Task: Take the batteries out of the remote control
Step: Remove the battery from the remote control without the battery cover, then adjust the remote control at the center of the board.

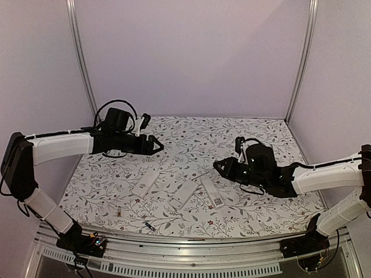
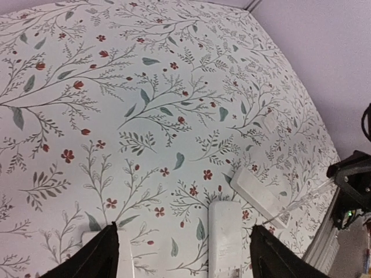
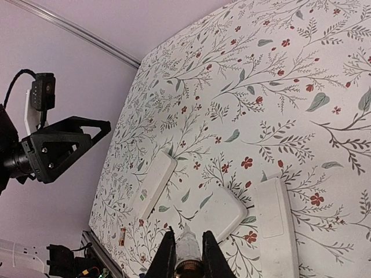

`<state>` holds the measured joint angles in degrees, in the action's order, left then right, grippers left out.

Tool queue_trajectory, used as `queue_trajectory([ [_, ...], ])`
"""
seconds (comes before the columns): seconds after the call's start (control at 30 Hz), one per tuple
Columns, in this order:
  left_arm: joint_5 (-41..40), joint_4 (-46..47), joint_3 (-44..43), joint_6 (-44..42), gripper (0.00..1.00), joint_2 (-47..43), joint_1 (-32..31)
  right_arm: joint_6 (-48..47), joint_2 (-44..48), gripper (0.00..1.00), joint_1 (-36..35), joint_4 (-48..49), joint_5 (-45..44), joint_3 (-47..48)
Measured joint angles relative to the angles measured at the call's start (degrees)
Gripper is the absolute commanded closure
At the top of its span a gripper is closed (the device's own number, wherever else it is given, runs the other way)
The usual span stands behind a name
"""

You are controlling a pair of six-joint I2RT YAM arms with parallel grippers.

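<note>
- Nearest the arm bases, close to the front edge of the table (image 1: 249, 229), a dark battery (image 1: 149, 226) is seen lying on the floral cover.
- To its left and slightly farther in, a red-orange battery (image 1: 119, 212) is found, apart from the dark one. Both lie loose on the cover, outside the remotes.
- Beyond the batteries, three white remotes are laid side by side. The left remote (image 1: 145, 182) stands apart from the others. The middle remote (image 1: 184, 193) and the right remote (image 1: 213, 192) lie near each other, with their far ends leaning together. Whether any cells are left inside them cannot be told.
- Just past the far end of the right remote, the right gripper (image 1: 218, 166) is held over the cover. Its fingers (image 3: 168, 258) are clamped on a thin grey tool (image 1: 201, 173), whose tip is pointed toward the far ends of the middle and right remotes.
- Farther back on the left, the left gripper (image 1: 159, 146) is held above the cover beyond the left remote. Its fingers (image 2: 98, 255) are spread wide and nothing is caught between them.
- At the back, the scene is closed off by plain pale walls (image 1: 191, 58).
</note>
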<state>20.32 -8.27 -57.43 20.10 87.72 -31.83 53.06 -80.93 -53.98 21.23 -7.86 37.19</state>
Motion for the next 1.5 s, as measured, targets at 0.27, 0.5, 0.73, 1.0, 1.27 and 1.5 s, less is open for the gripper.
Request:
queue_trajectory([
  [0.27,-4.70,-4.24,0.22,0.85,0.22,1.92,12.31,-4.42,6.40,1.00,4.98,-4.31,-1.81,-0.55],
  [0.5,-5.81,-8.68,0.02,0.87,0.21,7.93,12.09,-5.53,10.27,1.00,5.77,-4.94,-2.56,-4.70],
  [0.73,-5.27,-11.02,-0.72,0.81,0.21,11.93,11.19,-5.03,11.30,1.00,5.79,-5.44,-2.78,-7.32],
  [1.0,-6.38,-12.61,-1.79,0.02,0.20,13.99,7.28,-4.44,11.32,1.00,5.79,-5.35,-3.04,-7.41],
  [1.27,-7.91,-13.51,-2.89,-0.42,0.19,15.61,6.08,-4.17,11.32,1.00,5.79,-5.07,-3.15,-7.41],
  [1.5,-7.96,-13.60,-3.15,-0.59,0.19,16.50,5.55,-4.17,11.15,1.00,5.79,-4.48,-3.43,-7.41],
])
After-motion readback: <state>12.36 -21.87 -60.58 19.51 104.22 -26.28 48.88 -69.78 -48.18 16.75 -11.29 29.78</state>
